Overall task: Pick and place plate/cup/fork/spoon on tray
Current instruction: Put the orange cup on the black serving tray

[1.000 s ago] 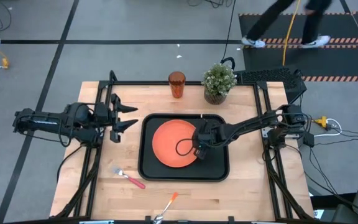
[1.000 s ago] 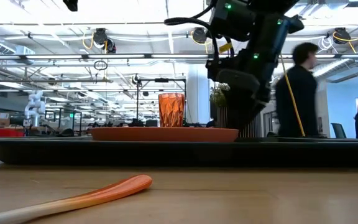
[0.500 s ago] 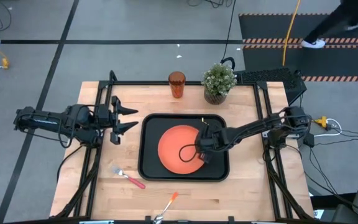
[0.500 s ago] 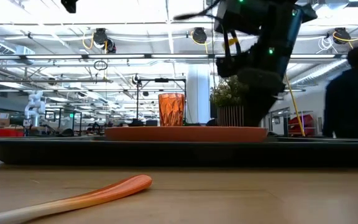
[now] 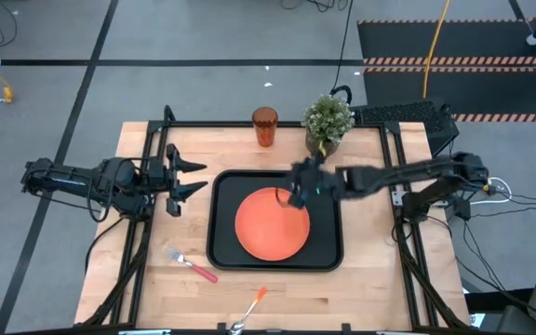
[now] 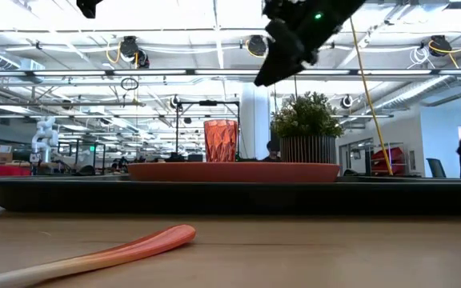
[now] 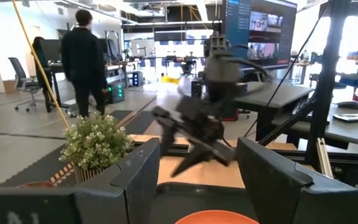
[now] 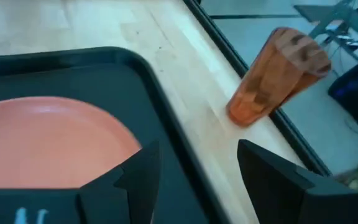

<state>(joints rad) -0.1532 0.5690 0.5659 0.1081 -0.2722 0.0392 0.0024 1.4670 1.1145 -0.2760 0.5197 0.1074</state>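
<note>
We see the orange plate (image 5: 273, 223) lying flat in the black tray (image 5: 223, 251). Our right gripper (image 5: 298, 191) hovers open and empty over the tray's far edge, facing the amber cup (image 5: 264, 127) upright on the counter (image 5: 156, 279) beside the potted plant (image 5: 328, 121). We judge the cup light, rigid and slick, best pinched across its walls mid-height. The left gripper (image 5: 189, 177) waits open.

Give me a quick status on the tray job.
Right hand open, empty, above tray. Left hand open, waiting at table's left. Plate on tray; cup, fork, spoon not.
</note>
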